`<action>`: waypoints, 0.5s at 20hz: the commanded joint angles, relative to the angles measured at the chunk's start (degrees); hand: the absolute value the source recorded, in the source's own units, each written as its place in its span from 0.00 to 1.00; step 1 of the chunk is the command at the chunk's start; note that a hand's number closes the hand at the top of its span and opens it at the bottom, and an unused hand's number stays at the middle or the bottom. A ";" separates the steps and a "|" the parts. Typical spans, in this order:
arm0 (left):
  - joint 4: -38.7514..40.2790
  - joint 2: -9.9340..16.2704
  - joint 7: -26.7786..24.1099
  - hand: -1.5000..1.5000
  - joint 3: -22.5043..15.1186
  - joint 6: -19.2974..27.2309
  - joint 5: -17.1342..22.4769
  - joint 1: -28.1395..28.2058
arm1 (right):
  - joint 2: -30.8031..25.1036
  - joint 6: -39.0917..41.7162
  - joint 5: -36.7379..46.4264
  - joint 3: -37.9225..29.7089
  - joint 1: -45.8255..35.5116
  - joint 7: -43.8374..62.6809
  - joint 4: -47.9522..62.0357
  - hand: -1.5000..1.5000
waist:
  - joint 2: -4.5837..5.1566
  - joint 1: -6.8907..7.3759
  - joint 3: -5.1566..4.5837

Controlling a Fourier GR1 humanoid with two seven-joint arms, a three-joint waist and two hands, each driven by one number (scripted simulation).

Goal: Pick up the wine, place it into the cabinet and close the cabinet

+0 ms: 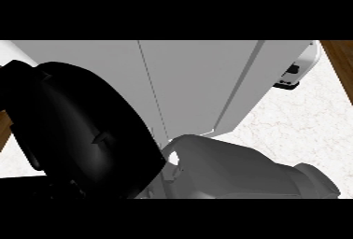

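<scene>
No wine bottle shows anywhere in the head view. The grey cabinet (193, 84) fills the upper middle. A thin seam runs down its front, and a lighter door edge (241, 88) slants along its right side. A grey forearm (241, 170) comes in from the lower right and ends against a big black shape, which I take for my right hand (82, 135). It is very close to the view and covers the left part of the cabinet's front. Whether it holds anything is hidden. My left hand does not show.
White marble counter (296, 130) lies to the right of the cabinet, with a brown wooden strip (341, 60) at its far right edge. A white object with a black part (296, 70) stands at the upper right, next to the door edge.
</scene>
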 commanded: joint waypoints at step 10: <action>0.49 2.42 4.13 1.00 9.25 -5.52 6.28 2.24 | -0.22 3.89 -6.26 -11.30 -7.47 -20.04 36.65 1.00 | 0.60 0.15 0.13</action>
